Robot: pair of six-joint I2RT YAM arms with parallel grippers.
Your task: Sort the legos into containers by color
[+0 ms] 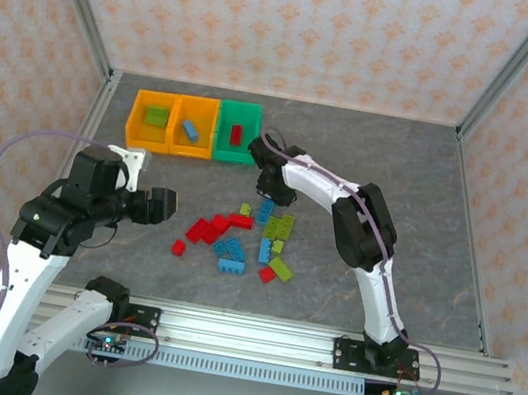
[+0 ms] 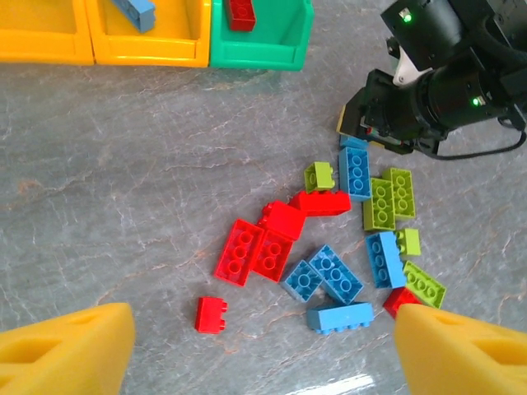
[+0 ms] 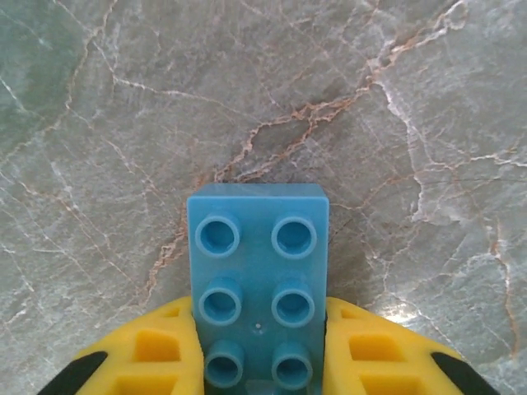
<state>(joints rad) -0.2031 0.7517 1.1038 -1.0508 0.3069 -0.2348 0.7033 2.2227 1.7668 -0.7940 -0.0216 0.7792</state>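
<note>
My right gripper (image 3: pixel 259 362) is shut on a blue lego (image 3: pixel 258 271), studs facing the camera, its yellow pads (image 3: pixel 156 354) pressing both sides. From above, that gripper (image 1: pixel 271 191) sits at the far edge of the lego pile. Red legos (image 2: pixel 251 247), blue legos (image 2: pixel 333 276) and lime green legos (image 2: pixel 391 197) lie scattered on the table. My left gripper (image 2: pixel 263 354) hangs open off the left side of the pile, close to a lone red lego (image 2: pixel 210 314). Three bins stand at the back: orange (image 1: pixel 135 120), orange (image 1: pixel 177 137), green (image 1: pixel 222 132).
The left orange bin holds a green lego (image 1: pixel 157 116), the middle one a blue lego (image 1: pixel 190 129), the green bin a red lego (image 1: pixel 236 133). Patterned walls and metal posts enclose the grey marbled table (image 1: pixel 399 180). An aluminium rail (image 1: pixel 251 332) runs along the near edge.
</note>
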